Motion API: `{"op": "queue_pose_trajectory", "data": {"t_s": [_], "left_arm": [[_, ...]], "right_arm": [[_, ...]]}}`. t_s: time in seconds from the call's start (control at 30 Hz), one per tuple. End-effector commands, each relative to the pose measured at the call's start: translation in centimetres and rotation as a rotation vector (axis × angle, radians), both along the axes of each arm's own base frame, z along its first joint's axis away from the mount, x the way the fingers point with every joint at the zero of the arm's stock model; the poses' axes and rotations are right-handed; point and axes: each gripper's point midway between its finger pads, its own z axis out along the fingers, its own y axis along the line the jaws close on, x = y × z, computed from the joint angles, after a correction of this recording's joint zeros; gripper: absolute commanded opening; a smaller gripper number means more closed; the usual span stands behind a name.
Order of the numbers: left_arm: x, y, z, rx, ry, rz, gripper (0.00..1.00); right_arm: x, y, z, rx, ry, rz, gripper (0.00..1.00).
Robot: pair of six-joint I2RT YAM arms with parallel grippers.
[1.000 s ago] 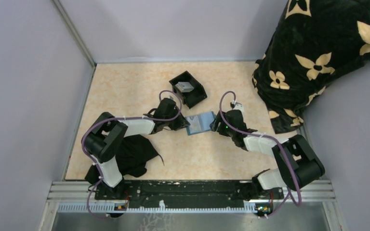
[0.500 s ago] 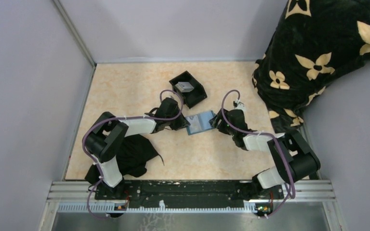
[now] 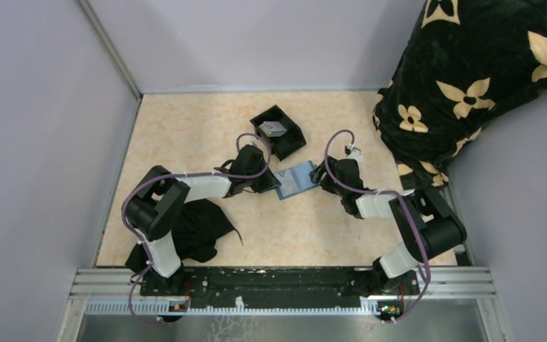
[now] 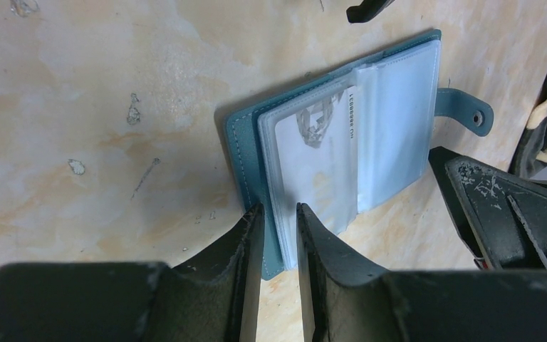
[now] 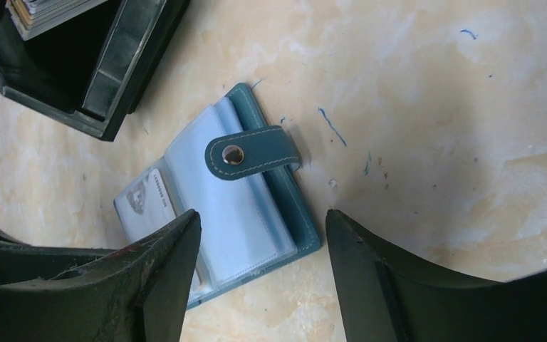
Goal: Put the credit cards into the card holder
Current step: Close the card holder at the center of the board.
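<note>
Teal card holder [image 4: 244, 153] lies open | left jaws part open over its near edge | right jaws spread above opposite edge

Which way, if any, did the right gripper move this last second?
Yes, slightly: the right gripper edged up-frame in the top view, closer to the black tray, beside the teal card holder.

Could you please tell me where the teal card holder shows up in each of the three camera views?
Top external: the card holder lies at table centre, between the two arms' ends, just below the black tray.
Left wrist: the card holder is centre to right, lying open, sleeves up.
Right wrist: the card holder is lower left of centre, open.
Shared landmark: its snap strap, in both wrist views; too small to tell from above.
</note>
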Motion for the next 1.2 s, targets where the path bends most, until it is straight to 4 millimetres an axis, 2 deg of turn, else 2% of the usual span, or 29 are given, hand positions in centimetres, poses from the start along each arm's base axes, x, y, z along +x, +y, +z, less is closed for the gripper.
{"op": "queue_pose_trajectory", "data": {"t_s": [0.0, 0.23, 0.3, 0.43, 0.53, 0.7, 0.8, 0.93, 1.07, 1.17], "left_arm": [[-3.9, 3.5, -5.9, 0.188, 0.170, 0.000, 0.31], [-4.3, 3.8, -6.4, 0.195, 0.186, -0.001, 0.31], [-4.4, 3.7, -6.4, 0.193, 0.188, -0.003, 0.31], [-4.4, 3.7, -6.4, 0.192, 0.189, -0.003, 0.31], [-4.3, 3.7, -6.3, 0.191, 0.189, -0.002, 0.31], [-4.3, 3.6, -6.3, 0.186, 0.190, -0.002, 0.31], [-4.2, 3.3, -6.0, 0.175, 0.187, -0.002, 0.32], [-3.7, 3.8, -4.7, 0.186, 0.157, 0.020, 0.37], [-3.3, 5.3, -3.1, 0.211, 0.111, 0.068, 0.43], [-3.3, 6.2, -2.5, 0.227, 0.091, 0.091, 0.50]], "right_arm": [[-2.5, -3.0, -4.9, -0.163, 0.177, -0.048, 0.66], [-1.2, -3.1, -5.5, -0.238, 0.206, -0.032, 0.66], [-1.2, -3.0, -6.6, -0.263, 0.240, -0.020, 0.66], [-0.5, -2.8, -6.7, -0.280, 0.239, -0.008, 0.64], [-0.2, -3.0, -6.3, -0.297, 0.228, -0.010, 0.56], [-0.3, -3.5, -5.3, -0.348, 0.203, -0.017, 0.30], [-0.3, -3.5, -5.2, -0.366, 0.207, -0.016, 0.19], [-0.4, -3.6, -5.2, -0.367, 0.209, -0.018, 0.02], [-0.5, -3.1, -5.0, -0.343, 0.211, -0.005, 0.00], [-0.3, -2.5, -3.3, -0.296, 0.164, 0.003, 0.00]]}}
